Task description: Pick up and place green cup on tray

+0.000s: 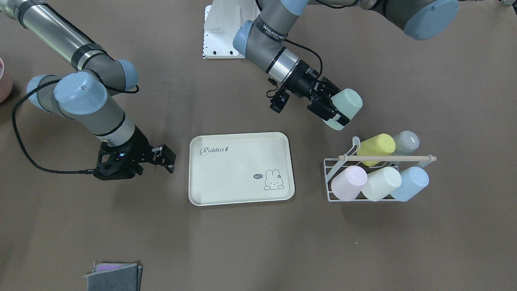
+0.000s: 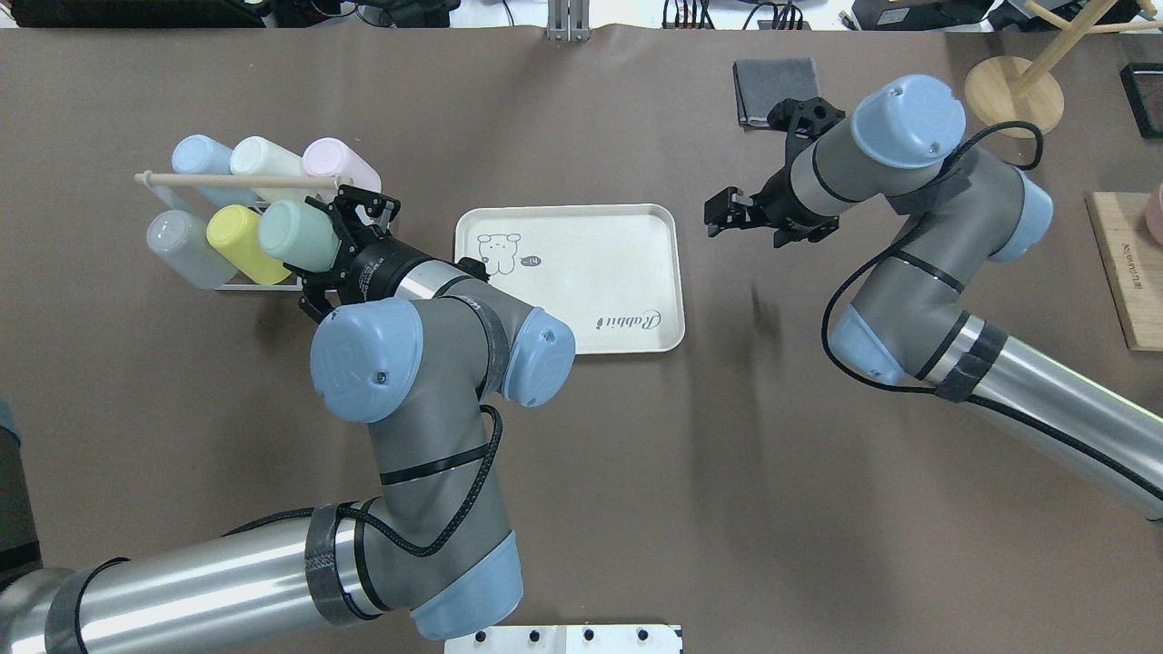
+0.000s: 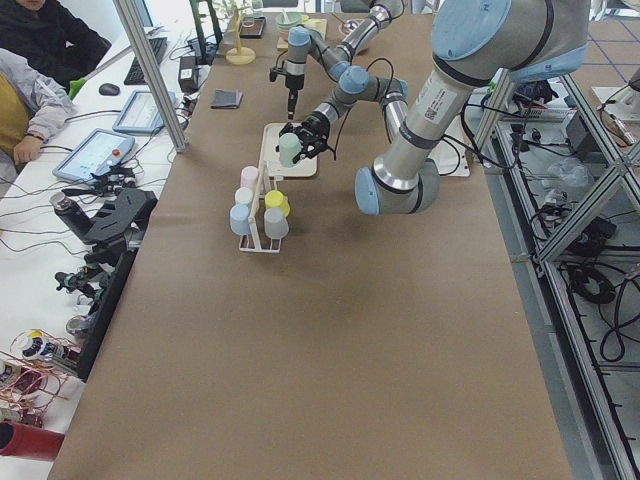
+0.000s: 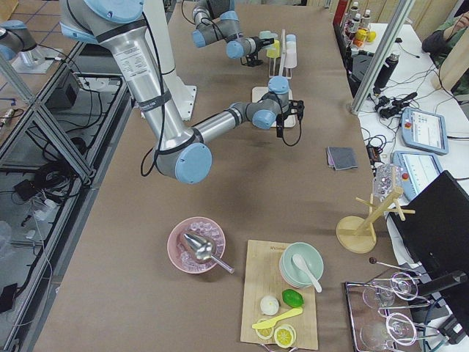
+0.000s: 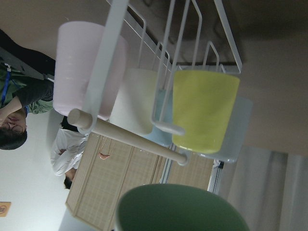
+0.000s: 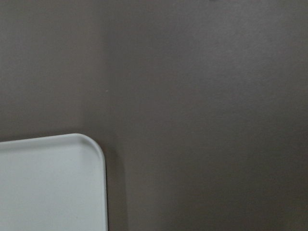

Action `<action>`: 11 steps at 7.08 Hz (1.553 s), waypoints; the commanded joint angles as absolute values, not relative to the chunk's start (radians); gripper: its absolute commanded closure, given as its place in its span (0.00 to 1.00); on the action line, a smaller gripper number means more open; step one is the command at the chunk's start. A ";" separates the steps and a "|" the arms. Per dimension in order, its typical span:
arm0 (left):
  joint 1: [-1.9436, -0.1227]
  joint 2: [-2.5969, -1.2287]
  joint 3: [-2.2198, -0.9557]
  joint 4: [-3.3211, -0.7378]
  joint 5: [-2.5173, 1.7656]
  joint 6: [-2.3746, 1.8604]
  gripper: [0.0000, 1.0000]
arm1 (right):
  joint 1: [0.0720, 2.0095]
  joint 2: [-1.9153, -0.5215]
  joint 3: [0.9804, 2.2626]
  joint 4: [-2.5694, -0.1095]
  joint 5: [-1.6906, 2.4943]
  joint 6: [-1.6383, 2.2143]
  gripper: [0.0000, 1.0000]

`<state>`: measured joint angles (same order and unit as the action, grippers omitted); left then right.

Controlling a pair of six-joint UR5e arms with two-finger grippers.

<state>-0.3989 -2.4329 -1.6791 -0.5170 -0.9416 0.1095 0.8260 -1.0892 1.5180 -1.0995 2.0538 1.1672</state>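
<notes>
The mint-green cup (image 1: 348, 106) is held upside down in my left gripper (image 1: 336, 110), whose fingers are shut on it, in the air just off the wire rack (image 1: 329, 178) on the tray's side. It also shows in the overhead view (image 2: 298, 234) and as a dark green rim at the bottom of the left wrist view (image 5: 179, 210). The cream "Rabbit" tray (image 1: 234, 190) lies bare at the table's middle; it also shows in the overhead view (image 2: 591, 300). My right gripper (image 1: 169, 160) is open and empty, low over the table beside the tray's other short side.
The rack holds a yellow cup (image 1: 376, 148), a grey cup (image 1: 406, 142), a pink cup (image 1: 349, 182), a cream cup (image 1: 381, 184) and a blue cup (image 1: 410, 184) under a wooden rod (image 1: 383, 158). Folded grey cloths (image 1: 115, 277) lie near the table's edge.
</notes>
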 commanded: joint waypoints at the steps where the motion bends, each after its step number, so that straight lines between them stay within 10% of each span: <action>1: -0.399 -2.470 -1.683 -0.688 -1.066 -0.186 0.65 | 0.911 -1.140 1.677 -1.338 2.060 1.029 0.00; 11: -0.368 -2.378 -1.330 -2.300 -0.836 -0.824 0.65 | 1.239 -1.459 2.040 -1.775 2.063 0.306 0.00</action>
